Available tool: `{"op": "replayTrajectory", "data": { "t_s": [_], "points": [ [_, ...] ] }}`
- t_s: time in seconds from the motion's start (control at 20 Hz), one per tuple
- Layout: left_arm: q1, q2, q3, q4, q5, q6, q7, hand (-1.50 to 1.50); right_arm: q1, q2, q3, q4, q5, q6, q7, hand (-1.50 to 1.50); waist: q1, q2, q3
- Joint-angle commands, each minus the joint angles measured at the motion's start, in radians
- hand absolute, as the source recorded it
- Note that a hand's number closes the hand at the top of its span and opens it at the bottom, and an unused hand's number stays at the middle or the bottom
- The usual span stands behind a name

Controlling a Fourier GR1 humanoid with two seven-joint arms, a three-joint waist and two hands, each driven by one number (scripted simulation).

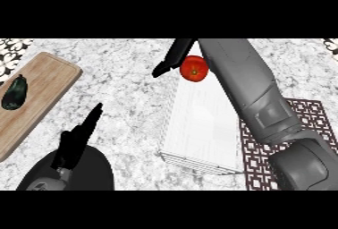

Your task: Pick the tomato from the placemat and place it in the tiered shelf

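Observation:
A red tomato [194, 69] with a green stem mark rests on the far end of the white wire tiered shelf [198, 129]. My right hand [173, 57] reaches across the shelf from the right, its fingers curled beside the tomato, which sits between the hand and the grey forearm. The dark red patterned placemat [310, 116] lies on the counter at the right, mostly hidden by my right arm. At the lower left my left hand [79, 134] stays open with its fingers pointing up.
A wooden cutting board [46, 89] lies at the left with a dark green eggplant [13, 93] on it. The counter top is grey speckled stone.

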State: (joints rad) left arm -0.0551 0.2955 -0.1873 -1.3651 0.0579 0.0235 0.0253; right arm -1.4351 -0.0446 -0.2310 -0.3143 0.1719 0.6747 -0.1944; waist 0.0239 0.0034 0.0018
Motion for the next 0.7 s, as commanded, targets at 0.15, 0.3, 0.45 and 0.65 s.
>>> {"op": "replayTrajectory", "data": {
  "t_s": [0.15,0.3,0.45,0.65],
  "points": [
    [-0.02,-0.01,-0.001,0.034,-0.008,-0.01,-0.001,0.0,-0.033,-0.14,-0.175,0.035,-0.125,-0.179,0.051,-1.5,0.009,0.017,-0.003],
    [-0.02,-0.038,-0.035,-0.026,-0.037,0.026,0.044,0.0,-0.065,-0.23,-0.226,0.05,-0.153,-0.265,0.104,-1.5,0.019,0.017,-0.002],
    [-0.016,-0.005,-0.008,-0.007,-0.01,-0.018,0.028,0.0,-0.042,-0.357,-0.242,0.085,-0.148,-0.269,0.143,-1.5,0.034,0.028,-0.002],
    [-0.029,-0.019,-0.016,0.016,-0.025,-0.017,-0.01,0.0,0.008,-0.463,-0.221,0.105,-0.113,-0.211,0.116,-1.5,0.061,0.047,-0.002]
  ]
}}
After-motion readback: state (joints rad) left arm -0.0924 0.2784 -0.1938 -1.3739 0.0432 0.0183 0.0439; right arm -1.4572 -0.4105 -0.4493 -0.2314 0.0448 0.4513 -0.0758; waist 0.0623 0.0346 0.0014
